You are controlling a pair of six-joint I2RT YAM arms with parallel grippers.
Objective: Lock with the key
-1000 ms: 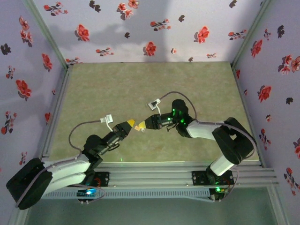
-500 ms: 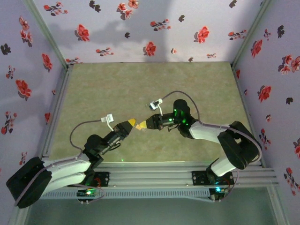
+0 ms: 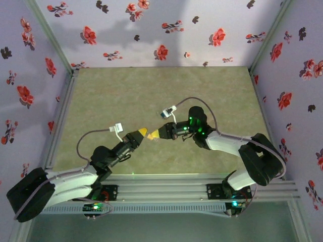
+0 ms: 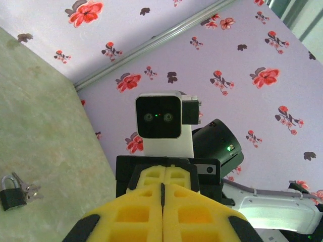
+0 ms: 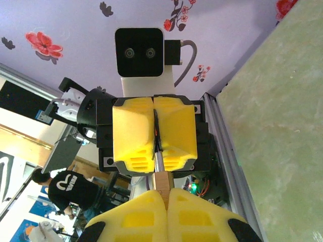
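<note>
Lilac walls (image 3: 151,30) printed with red flowers box in a mottled green mat (image 3: 151,91). Over its near middle, the left gripper (image 3: 143,132) and right gripper (image 3: 152,135) meet tip to tip, each with ribbed yellow foam pads pressed fully together. A small tan piece (image 5: 161,180) is pinched at the right pads' tips. A thin metal shaft (image 5: 158,154) runs from it into the left pads' seam; whether they grip it is unclear. From the left wrist, a dark padlock (image 4: 11,195) with silvery keys (image 4: 30,190) lies flat on the mat, well apart from both grippers.
</note>
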